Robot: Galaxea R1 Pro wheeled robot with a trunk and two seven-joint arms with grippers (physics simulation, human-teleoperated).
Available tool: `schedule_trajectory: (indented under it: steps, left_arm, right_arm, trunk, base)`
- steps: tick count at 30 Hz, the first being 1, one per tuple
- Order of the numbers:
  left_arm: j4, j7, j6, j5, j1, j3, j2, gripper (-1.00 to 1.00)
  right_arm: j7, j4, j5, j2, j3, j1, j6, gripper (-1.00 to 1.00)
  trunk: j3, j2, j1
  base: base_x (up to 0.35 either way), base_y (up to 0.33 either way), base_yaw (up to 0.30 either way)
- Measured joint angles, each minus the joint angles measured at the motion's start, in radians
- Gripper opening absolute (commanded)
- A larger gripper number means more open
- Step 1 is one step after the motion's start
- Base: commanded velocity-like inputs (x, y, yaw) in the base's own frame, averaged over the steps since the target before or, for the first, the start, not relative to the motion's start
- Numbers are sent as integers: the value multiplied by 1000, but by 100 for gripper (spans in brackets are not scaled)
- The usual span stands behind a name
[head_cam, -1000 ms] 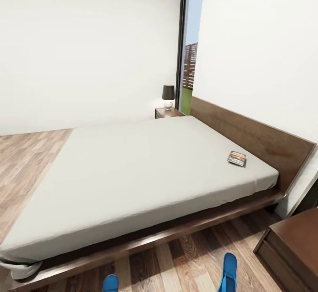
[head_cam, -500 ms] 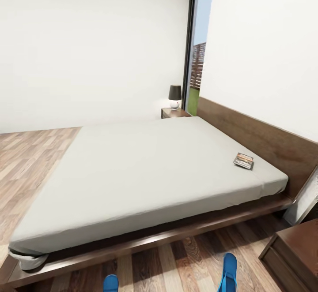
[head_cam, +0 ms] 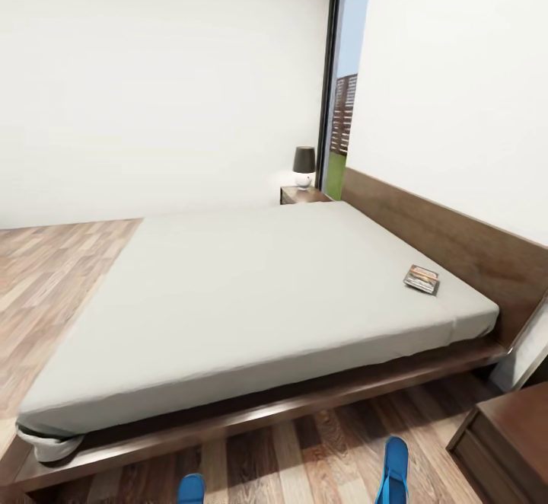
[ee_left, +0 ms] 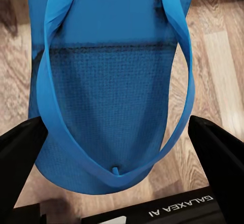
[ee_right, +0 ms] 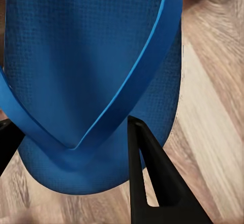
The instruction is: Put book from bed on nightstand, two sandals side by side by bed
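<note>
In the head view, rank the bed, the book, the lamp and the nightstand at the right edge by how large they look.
1. Dark-framed bed with pale grey mattress, by far the largest.
2. Dark brown wooden nightstand at the right edge; cut off by the frame and close to the camera, so its rank is unsure.
3. Black-shaded lamp.
4. Small dark paperback book, nearly lamp-sized.

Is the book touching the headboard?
Apart. In the head view the book lies flat on the mattress, with a strip of pale mattress visible between it and the headboard.
</note>
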Motion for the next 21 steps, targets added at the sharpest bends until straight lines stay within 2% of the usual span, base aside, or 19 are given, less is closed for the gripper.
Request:
schedule_trajectory:
  steps: [21]
  left_arm:
    - [0,0,0,0,0,0,0,-100]
  right_arm:
    - [0,0,0,0,1,0,0,-100]
  trunk:
    - [0,0,0]
  base:
    - [0,0,290]
